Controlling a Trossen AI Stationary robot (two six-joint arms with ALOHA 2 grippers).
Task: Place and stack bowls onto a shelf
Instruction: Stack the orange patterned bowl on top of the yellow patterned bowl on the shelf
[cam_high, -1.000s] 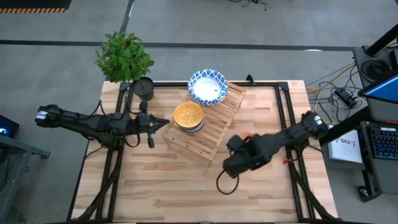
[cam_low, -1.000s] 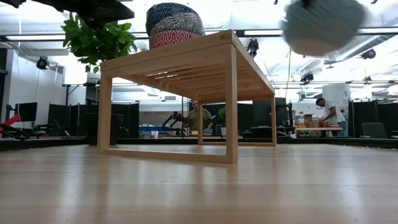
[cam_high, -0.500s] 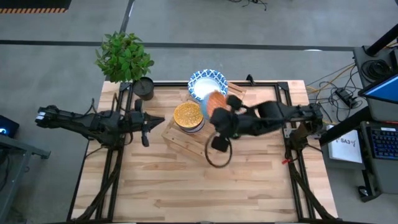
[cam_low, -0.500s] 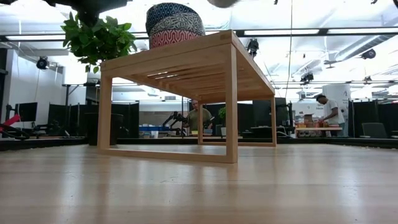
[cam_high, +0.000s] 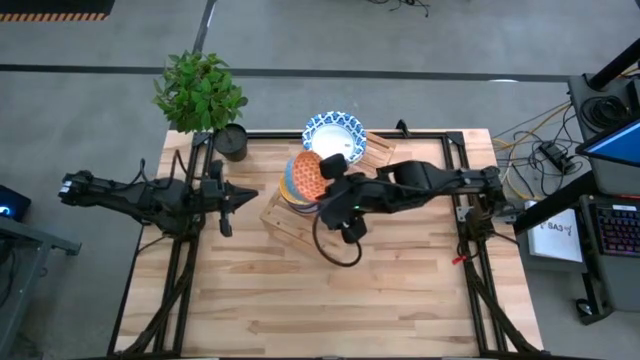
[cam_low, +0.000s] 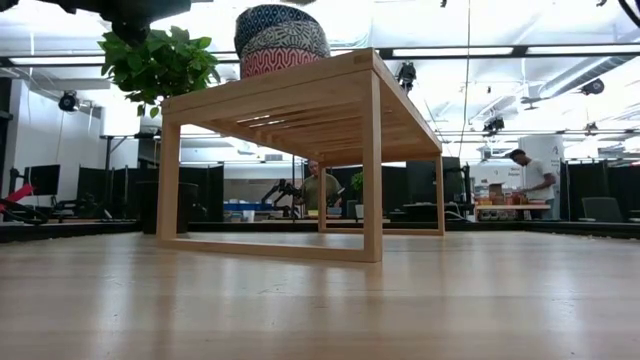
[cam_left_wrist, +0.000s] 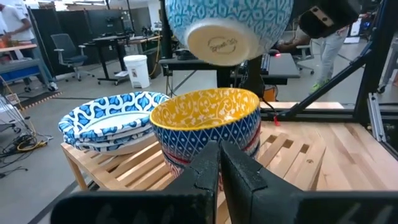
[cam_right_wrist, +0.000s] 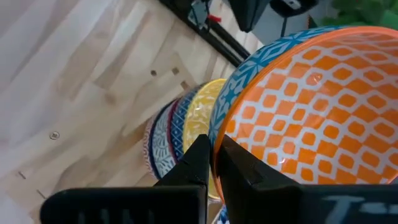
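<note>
Orange-patterned, teal-sided bowl (cam_high: 309, 176) – clamped by the right gripper (cam_high: 327, 180) – hangs over the yellow-lined bowl (cam_left_wrist: 205, 118) stack; left gripper (cam_high: 240, 194) waits beside the slatted wooden shelf (cam_high: 300, 226) (fingers together)

In the high view the orange bowl (cam_high: 311, 176) covers most of the stacked small bowls (cam_high: 290, 190) on the shelf (cam_high: 345, 205), so only a sliver of their rims shows. The right tool (cam_high: 322, 186) partly hides that bowl's rim. The low view shows the stack (cam_low: 281, 38) up to its top edge. The left wrist view crops the teal-bottomed bowl (cam_left_wrist: 227, 28) above.
</note>
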